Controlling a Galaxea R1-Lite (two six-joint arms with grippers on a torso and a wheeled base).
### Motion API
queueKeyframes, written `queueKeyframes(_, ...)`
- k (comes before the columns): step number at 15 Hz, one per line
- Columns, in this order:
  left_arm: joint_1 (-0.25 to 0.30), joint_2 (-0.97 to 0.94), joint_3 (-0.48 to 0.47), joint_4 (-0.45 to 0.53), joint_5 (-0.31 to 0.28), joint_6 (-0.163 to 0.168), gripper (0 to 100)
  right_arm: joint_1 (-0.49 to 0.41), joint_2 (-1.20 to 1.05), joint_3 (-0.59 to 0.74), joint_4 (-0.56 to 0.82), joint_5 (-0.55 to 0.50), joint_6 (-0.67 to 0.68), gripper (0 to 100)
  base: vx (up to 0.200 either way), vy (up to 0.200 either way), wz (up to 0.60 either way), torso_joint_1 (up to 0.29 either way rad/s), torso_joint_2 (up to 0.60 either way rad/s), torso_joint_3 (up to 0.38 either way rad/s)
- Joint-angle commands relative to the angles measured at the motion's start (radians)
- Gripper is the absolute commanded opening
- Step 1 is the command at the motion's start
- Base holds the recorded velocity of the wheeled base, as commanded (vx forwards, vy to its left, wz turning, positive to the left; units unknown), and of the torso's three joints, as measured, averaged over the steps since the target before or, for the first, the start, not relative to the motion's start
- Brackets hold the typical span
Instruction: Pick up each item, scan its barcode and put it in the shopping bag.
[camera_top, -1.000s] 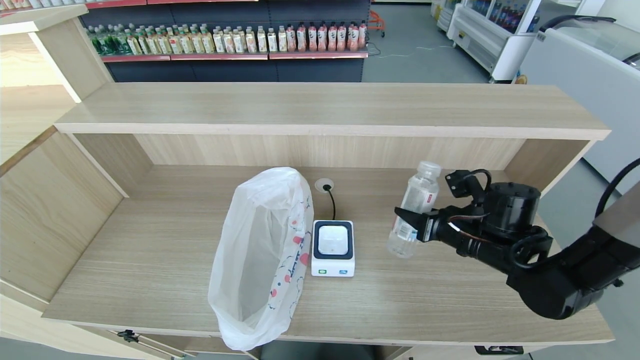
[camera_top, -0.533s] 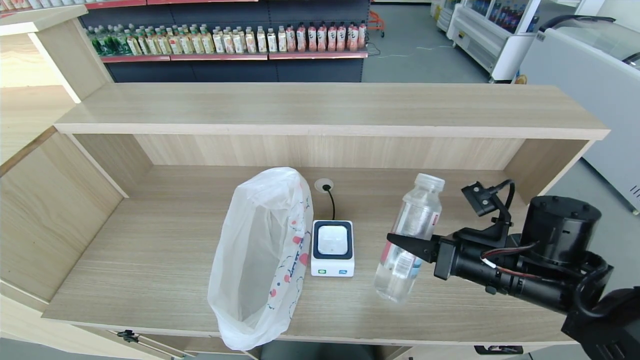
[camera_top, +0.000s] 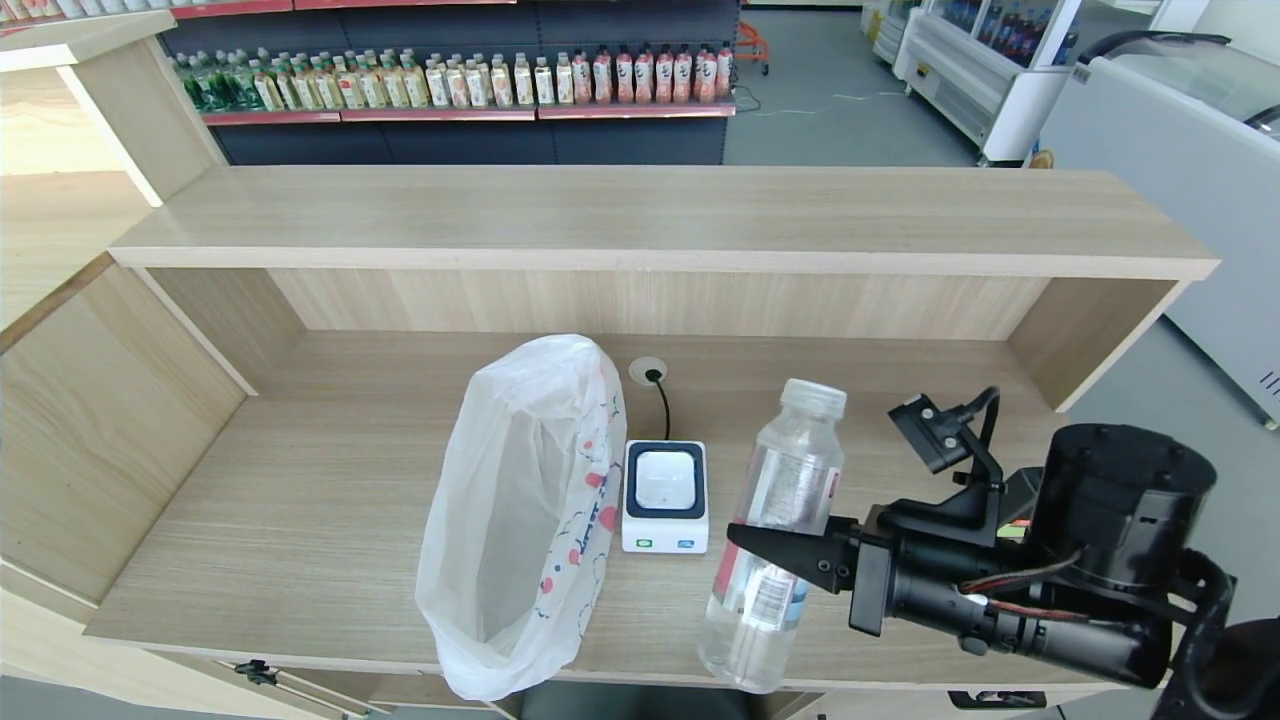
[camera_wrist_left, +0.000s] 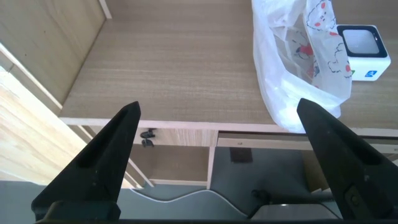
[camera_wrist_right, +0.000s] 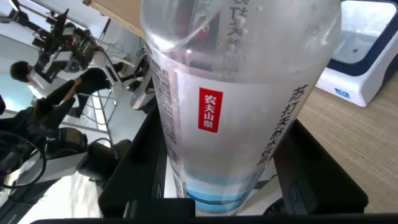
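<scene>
Bottle (camera_top: 790, 470) is up off the counter (camera_top: 300, 500), long axis close to upright, cap tipped away, base low over the near edge. It sits just right of the scanner (camera_top: 665, 495), the shopping bag (camera_top: 520, 500) beyond that. Right gripper (camera_top: 760, 545) is clamped around its middle. Clear plastic, white cap. The right wrist view brings in the bottle (camera_wrist_right: 242, 93) close: a red label patch, a blue band. The left wrist view gives the left gripper (camera_wrist_left: 219, 106), fingers spread wide, holding nothing.

The right arm lay level, its right end effector (camera_top: 775, 545) clamped around a bottle (camera_top: 790, 480); the left end effector (camera_wrist_left: 219, 106) gaped wide.
</scene>
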Motion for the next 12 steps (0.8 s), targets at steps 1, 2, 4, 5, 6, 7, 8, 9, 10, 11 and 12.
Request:
queueKeyframes(1, 0.001, 0.000, 0.000, 0.000, 0.000, 0.000, 100, 0.016, -0.002, 0.022, -0.002, -0.001, 0.002, 0, 0.000, 0.000, 0.00, 0.000, 0.00, 0.000)
queueKeyframes(2, 0.001, 0.000, 0.000, 0.000, 0.000, 0.000, 100, 0.016, 0.004, 0.041, -0.009, -0.006, 0.010, 0, 0.000, 0.000, 0.00, 0.000, 0.00, 0.000)
queueKeyframes(4, 0.001, 0.000, 0.000, 0.000, 0.000, 0.000, 100, 0.017, -0.004, 0.045, -0.009, -0.006, 0.081, 0, 0.000, 0.000, 0.00, 0.000, 0.00, 0.000)
queueKeyframes(5, 0.000, 0.000, 0.000, 0.000, 0.000, 0.000, 100, 0.017, 0.002, 0.030, -0.017, -0.007, 0.104, 0, 0.000, 0.000, 0.00, 0.000, 0.00, 0.000)
queueKeyframes(6, 0.001, 0.000, 0.000, 0.000, 0.000, 0.000, 100, 0.017, 0.007, 0.022, -0.019, -0.007, 0.104, 0, 0.000, 0.000, 0.00, 0.000, 0.00, 0.000)
queueKeyframes(7, 0.001, 0.000, 0.000, 0.000, 0.000, 0.000, 100, 0.017, 0.013, 0.015, -0.017, -0.007, 0.102, 0, 0.000, 0.000, 0.00, 0.000, 0.00, 0.000)
queueKeyframes(8, 0.001, 0.000, 0.000, 0.000, 0.000, 0.000, 100, 0.021, 0.015, 0.016, -0.016, -0.006, 0.102, 0, 0.000, 0.000, 0.00, 0.000, 0.00, 0.000)
queueKeyframes(9, 0.001, 0.000, 0.000, 0.000, 0.000, -0.001, 100, 0.028, 0.016, 0.021, -0.016, -0.007, 0.101, 0, 0.000, 0.000, 0.00, 0.000, 0.00, 0.000)
queueKeyframes(10, 0.000, 0.000, 0.000, 0.000, 0.000, 0.000, 100, 0.034, 0.018, 0.024, -0.016, -0.009, 0.099, 0, 0.000, 0.000, 0.00, 0.000, 0.00, 0.000)
queueKeyframes(11, 0.001, 0.000, 0.000, 0.000, 0.000, 0.000, 100, 0.037, 0.019, 0.022, -0.017, -0.012, 0.099, 0, 0.000, 0.000, 0.00, 0.000, 0.00, 0.000)
queueKeyframes(12, 0.001, 0.000, 0.000, 0.000, 0.000, 0.000, 100, 0.056, 0.019, 0.018, -0.019, -0.027, 0.099, 0, 0.000, 0.000, 0.00, 0.000, 0.00, 0.000)
